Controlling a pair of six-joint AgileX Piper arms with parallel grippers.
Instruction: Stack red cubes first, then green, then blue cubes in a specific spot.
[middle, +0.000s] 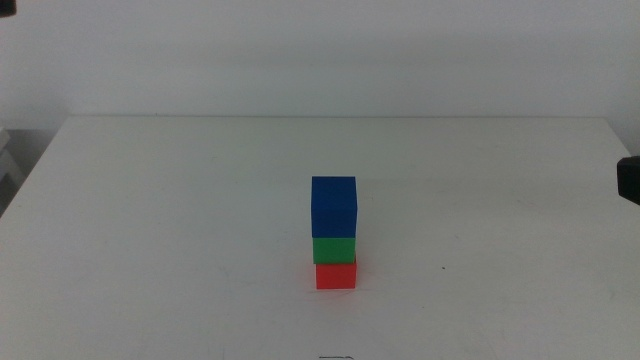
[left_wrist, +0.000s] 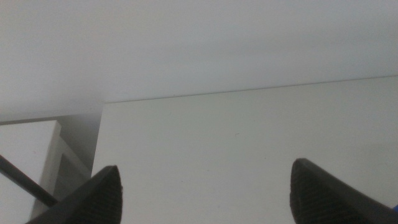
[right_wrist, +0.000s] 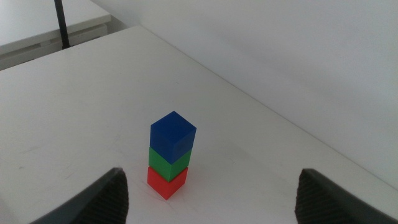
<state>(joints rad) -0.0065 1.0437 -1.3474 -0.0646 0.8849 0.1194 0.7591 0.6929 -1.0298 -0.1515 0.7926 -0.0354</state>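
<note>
Cube stack (right_wrist: 170, 155) beyond open right gripper (right_wrist: 208, 193)

1. Three cubes in one upright stack on the white table (right_wrist: 74, 118), near the middle of the view.
2. Red cube (right_wrist: 166, 181) at the bottom, resting on the tabletop.
3. Green cube (right_wrist: 168, 163) sitting directly on the red one.
4. Blue cube (right_wrist: 173, 137) on top, touching the green, turned corner-first toward the camera.
5. Right gripper (right_wrist: 208, 196) above and back from the stack, jaws spread wide with only bare table between them, touching no cube.
6. Table's far edge running diagonally behind the stack, against a plain pale wall (right_wrist: 298, 43).
7. Dark thin post (right_wrist: 61, 22) beyond the table's corner.
</note>
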